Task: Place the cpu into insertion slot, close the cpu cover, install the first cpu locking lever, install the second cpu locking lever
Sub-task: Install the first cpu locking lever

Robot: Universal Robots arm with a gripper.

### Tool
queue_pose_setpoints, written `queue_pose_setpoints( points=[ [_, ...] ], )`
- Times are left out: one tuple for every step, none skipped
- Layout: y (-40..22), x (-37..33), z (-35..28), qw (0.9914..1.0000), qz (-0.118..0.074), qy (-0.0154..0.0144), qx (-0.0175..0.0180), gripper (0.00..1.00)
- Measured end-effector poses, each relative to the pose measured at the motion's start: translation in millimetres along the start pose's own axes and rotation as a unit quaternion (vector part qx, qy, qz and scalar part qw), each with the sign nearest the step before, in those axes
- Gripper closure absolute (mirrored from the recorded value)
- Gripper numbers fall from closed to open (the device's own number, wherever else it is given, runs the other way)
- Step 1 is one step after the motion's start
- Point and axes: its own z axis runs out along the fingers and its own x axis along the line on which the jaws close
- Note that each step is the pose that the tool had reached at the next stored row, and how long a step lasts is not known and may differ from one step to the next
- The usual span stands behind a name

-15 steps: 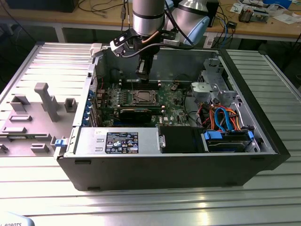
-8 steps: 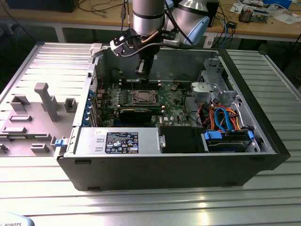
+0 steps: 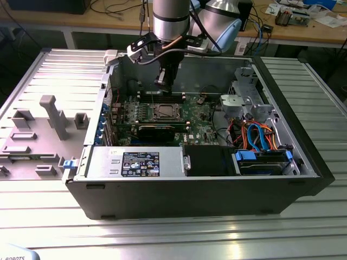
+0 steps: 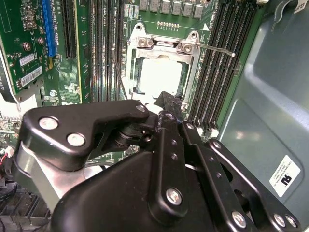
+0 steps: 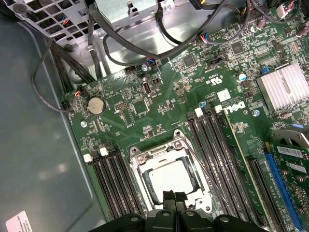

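The cpu lies flat in the insertion slot on the green board, its pale top bright in both wire-side wrist views. The cpu cover, a silvery frame, lies down around the chip, also seen as the cpu cover. One thin wire locking lever sticks out from the socket's side, unlatched. A second lever runs along the opposite side. My gripper hangs just above the socket with its black fingertips together and nothing between them.
Long black memory slots flank the socket on both sides. A card stands in front of it, a drive cage and cables to the exterior view's right. The case walls box the space in.
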Motion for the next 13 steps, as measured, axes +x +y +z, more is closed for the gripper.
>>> queue_pose_setpoints(
  points=[
    [0.0,0.0,0.0,1.0,0.0,-0.0003,-0.0001,0.89],
    [0.0,0.0,0.0,1.0,0.0,-0.0003,-0.0001,0.89],
    [0.0,0.0,0.0,1.0,0.0,-0.0003,-0.0001,0.89],
    [0.0,0.0,0.0,1.0,0.0,-0.0003,-0.0001,0.89],
    [0.0,0.0,0.0,1.0,0.0,-0.0003,-0.0001,0.89],
    [0.0,0.0,0.0,1.0,0.0,-0.0003,-0.0001,0.89],
    [0.0,0.0,0.0,1.0,0.0,-0.0003,-0.0001,0.89],
    [0.0,0.0,0.0,1.0,0.0,-0.0003,-0.0001,0.89],
    [0.0,0.0,0.0,1.0,0.0,-0.0004,-0.0001,0.89],
    [0.0,0.0,0.0,1.0,0.0,-0.0004,-0.0002,0.89],
    [0.0,0.0,0.0,1.0,0.0,-0.0004,-0.0002,0.89],
    [0.0,0.0,0.0,1.0,0.001,-0.0004,-0.0001,0.89],
    [0.0,0.0,0.0,1.0,0.003,-0.0004,-0.0002,0.89]
  ],
)
